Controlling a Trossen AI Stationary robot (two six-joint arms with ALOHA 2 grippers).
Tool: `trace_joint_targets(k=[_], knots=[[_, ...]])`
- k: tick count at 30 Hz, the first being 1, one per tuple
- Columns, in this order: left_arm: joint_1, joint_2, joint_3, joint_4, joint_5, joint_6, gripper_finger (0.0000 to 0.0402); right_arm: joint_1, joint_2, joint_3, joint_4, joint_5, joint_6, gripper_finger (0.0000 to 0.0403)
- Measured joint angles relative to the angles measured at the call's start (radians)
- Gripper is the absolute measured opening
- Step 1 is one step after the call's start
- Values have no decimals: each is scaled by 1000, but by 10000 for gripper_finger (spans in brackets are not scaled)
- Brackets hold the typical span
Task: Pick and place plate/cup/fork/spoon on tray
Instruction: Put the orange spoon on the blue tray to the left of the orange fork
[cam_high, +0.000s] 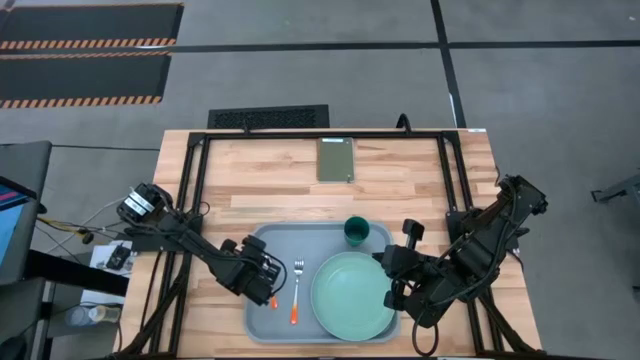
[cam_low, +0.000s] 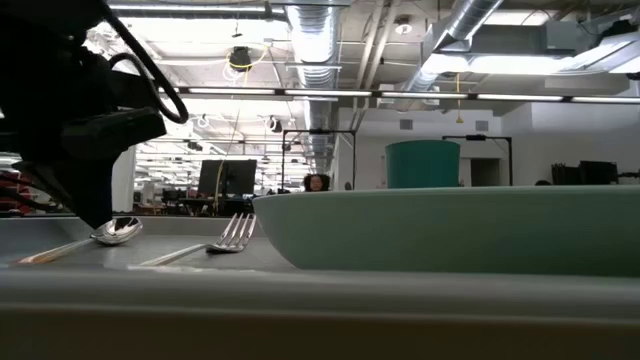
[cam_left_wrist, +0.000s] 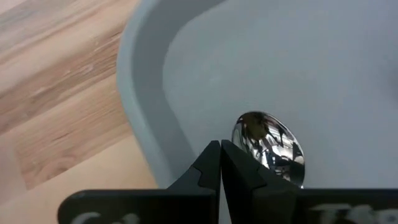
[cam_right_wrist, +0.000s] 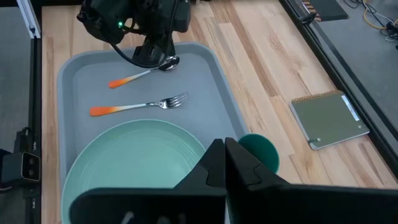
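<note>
Tray (cam_low: 320, 300) rim nearest in low view, one plate (cam_low: 450, 230) just behind it. Count on tray (cam_high: 262, 322): 1 plate (cam_high: 352, 293), 1 cup (cam_high: 356, 231), 1 fork (cam_high: 297, 290), 1 spoon (cam_right_wrist: 142, 71). Cup stands at the tray's far edge beside the plate. Fork lies just left of the plate; spoon lies left of the fork, both flat on the tray floor.

Left gripper (cam_left_wrist: 221, 163) over the tray's left side, fingers closed together, gripping nothing, tips just beside the spoon bowl (cam_left_wrist: 268, 148).

Right gripper (cam_right_wrist: 224, 163) above the plate's right edge, fingers pressed together, empty.

One olive notebook (cam_high: 336, 159) on the table (cam_high: 420, 170), well apart from the tray.
</note>
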Motion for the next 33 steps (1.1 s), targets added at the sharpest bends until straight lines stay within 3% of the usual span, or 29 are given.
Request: trace_joint_targets(k=[33], knots=[[50,0,0,111,-29,88,0,0,0,0,0,0,-18,8]])
